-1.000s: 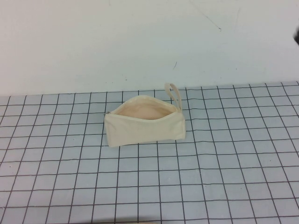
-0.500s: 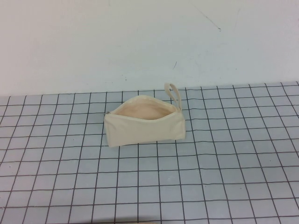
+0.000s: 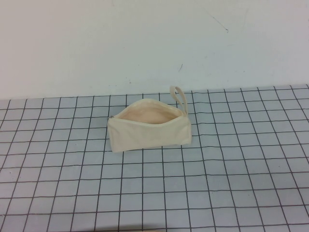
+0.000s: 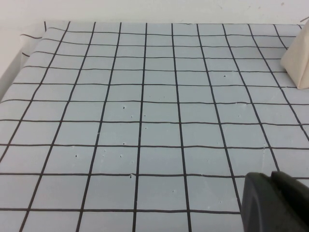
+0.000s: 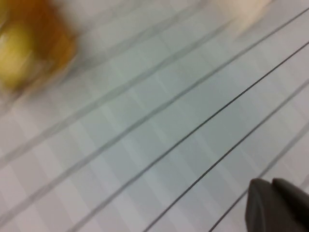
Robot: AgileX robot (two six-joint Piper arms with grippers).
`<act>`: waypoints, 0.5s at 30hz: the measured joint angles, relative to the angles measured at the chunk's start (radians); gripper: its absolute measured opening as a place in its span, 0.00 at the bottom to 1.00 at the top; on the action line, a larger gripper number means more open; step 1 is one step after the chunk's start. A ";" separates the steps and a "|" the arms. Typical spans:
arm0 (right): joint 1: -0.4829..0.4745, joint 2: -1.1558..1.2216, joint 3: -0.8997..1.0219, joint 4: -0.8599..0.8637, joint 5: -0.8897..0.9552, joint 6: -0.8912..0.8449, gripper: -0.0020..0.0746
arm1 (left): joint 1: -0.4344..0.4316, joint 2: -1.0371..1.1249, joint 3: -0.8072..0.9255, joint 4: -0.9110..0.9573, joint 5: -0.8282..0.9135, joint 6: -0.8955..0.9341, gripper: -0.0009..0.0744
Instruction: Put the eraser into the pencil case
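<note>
The cream pencil case lies on the grid mat in the high view. Its zip is open, showing peach lining, and its loop strap points to the back right. One corner of the case also shows in the left wrist view. The eraser shows in no view. Neither arm appears in the high view. My left gripper is shut and empty, low over bare mat, well to the case's left. My right gripper is shut and empty over the mat, in a blurred view.
The grey grid mat covers the table's near part, with a white surface behind it. The mat's left edge shows in the left wrist view. A blurred orange-yellow thing lies far off in the right wrist view.
A dark part at the high view's right edge one second ago has gone out of view. The pencil case has not moved.
</note>
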 joint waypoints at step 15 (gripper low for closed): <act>-0.463 -0.556 0.388 0.173 -0.563 0.000 0.03 | 0.000 0.000 0.000 0.000 0.000 -0.001 0.01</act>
